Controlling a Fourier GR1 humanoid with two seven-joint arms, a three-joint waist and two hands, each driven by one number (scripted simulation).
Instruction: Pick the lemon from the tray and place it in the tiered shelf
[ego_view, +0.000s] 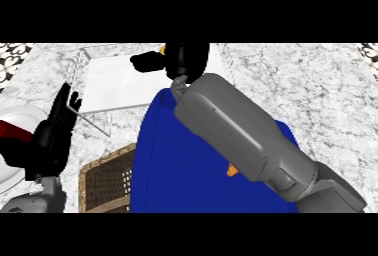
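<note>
Head view, looking steeply down at a grey marbled counter (310, 90). At the top centre of the frame the right hand (181, 60), black, hangs over a white wire-framed shelf (111, 85), its grey forearm running down to the lower right corner. The fingers look curled, and a small sliver of yellow shows at the hand's upper left edge, which is most likely the lemon (161, 49) held inside the hand; most of it is hidden, so this is a judgement. A large blue tray (177, 170) fills the lower middle of the frame, with a small orange thing (232, 171) lying on it beside the forearm. A brown woven basket (107, 182) sits at the tray's left edge. At the left of the frame the left hand (53, 130) rests open with its fingers straight, pointing up, beside a white plate (18, 120) that is partly cut off. By the look of it, the lemon is lifted off the tray and carried to the shelf; lowering and releasing it there remain.
</note>
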